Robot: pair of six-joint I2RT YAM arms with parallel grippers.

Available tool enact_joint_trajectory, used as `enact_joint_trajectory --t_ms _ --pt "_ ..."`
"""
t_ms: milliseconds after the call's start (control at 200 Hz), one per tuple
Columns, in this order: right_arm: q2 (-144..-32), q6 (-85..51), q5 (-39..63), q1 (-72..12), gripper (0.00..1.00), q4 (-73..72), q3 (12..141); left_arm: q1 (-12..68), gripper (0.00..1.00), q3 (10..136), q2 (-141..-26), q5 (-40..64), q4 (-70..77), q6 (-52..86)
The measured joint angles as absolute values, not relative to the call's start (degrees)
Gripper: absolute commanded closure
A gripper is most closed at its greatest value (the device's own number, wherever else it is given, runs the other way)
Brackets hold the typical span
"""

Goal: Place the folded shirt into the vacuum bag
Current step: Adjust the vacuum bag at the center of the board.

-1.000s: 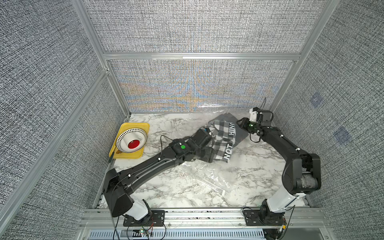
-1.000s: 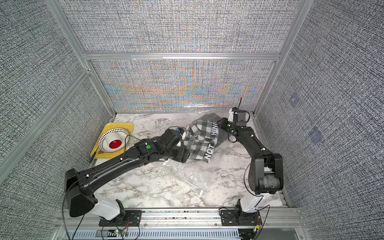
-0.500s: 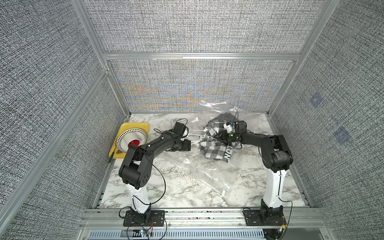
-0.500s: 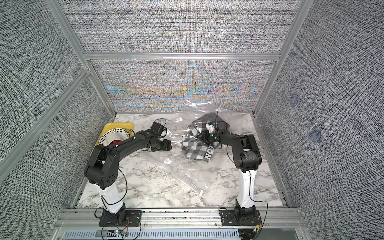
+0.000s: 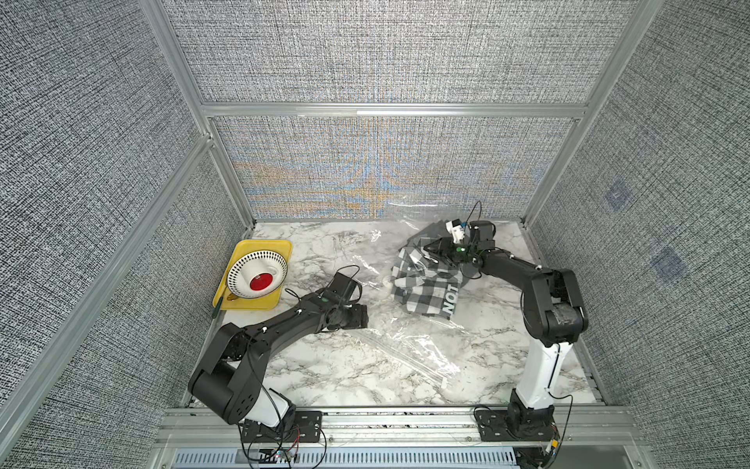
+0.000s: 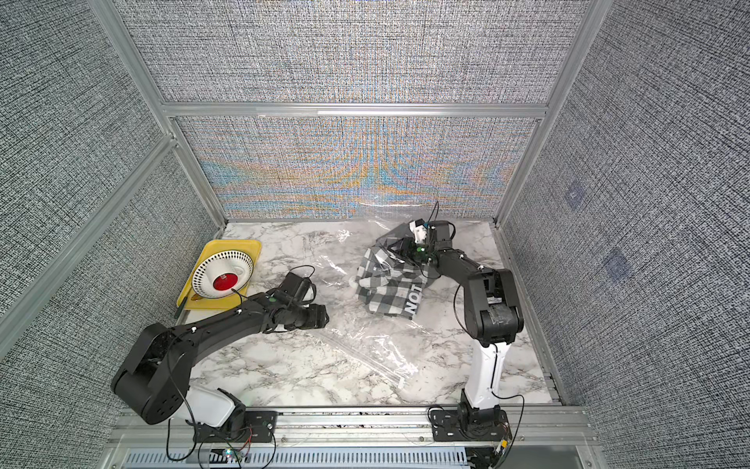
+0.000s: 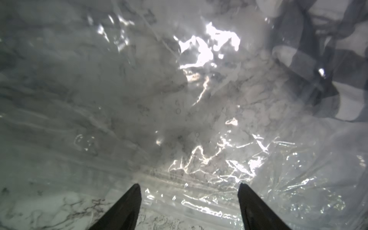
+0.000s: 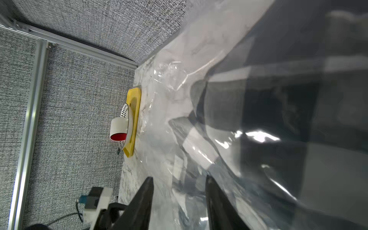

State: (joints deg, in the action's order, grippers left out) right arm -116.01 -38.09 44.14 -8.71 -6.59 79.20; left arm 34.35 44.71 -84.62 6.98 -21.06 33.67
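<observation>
The folded shirt [image 5: 426, 288] [image 6: 389, 292], black-and-white checked with white letters, lies at the back right of the marble table. It shows through the film of the see-through vacuum bag [image 5: 406, 353] [image 6: 365, 349], which spreads from the back wall toward the front. My right gripper [image 5: 430, 245] [image 8: 178, 178] is held up over the shirt's far end, jaws apart, with film and checked cloth [image 8: 258, 99] just beyond its tips. My left gripper [image 5: 359, 316] [image 7: 189, 187] stands open left of the shirt, at the bag's ribbed zip edge [image 7: 189, 179]; the shirt [image 7: 318, 59] lies further ahead.
A yellow tray [image 5: 280, 247] at the back left holds a white dotted plate [image 5: 243, 268] and a white cup with a red inside [image 5: 261, 281]. Grey fabric walls and aluminium posts close in three sides. The arm bases stand on the front rail.
My left gripper has drawn back from the shirt to the bag's left edge. My right gripper has moved in from the shirt's right side over its far end.
</observation>
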Motion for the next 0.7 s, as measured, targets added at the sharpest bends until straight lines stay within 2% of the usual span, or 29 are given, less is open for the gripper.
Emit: enact_joint_trajectory --t_ms 245,315,515,566,701 --pt "-132.53 -43.13 45.34 -10.55 0.54 -5.78 95.66 37.26 0.21 36.38 -82.32 3.09 -13.39 37.63" --pt "-134.47 -43.11 44.12 -10.55 0.55 -3.97 96.66 38.61 0.21 34.59 -79.15 2.76 -14.48 39.20" --pt "-128.84 -42.19 40.51 -10.90 0.54 -2.90 90.56 40.12 0.19 36.91 -64.42 2.26 -23.75 42.04" --pt "-126.85 -42.13 40.77 -11.03 0.54 -1.83 89.95 40.21 0.15 38.70 -61.71 1.48 -24.99 42.06" --pt "-119.20 -41.08 41.98 -11.44 0.54 -2.02 86.76 39.62 0.14 46.68 -62.54 -0.93 -28.80 40.40"
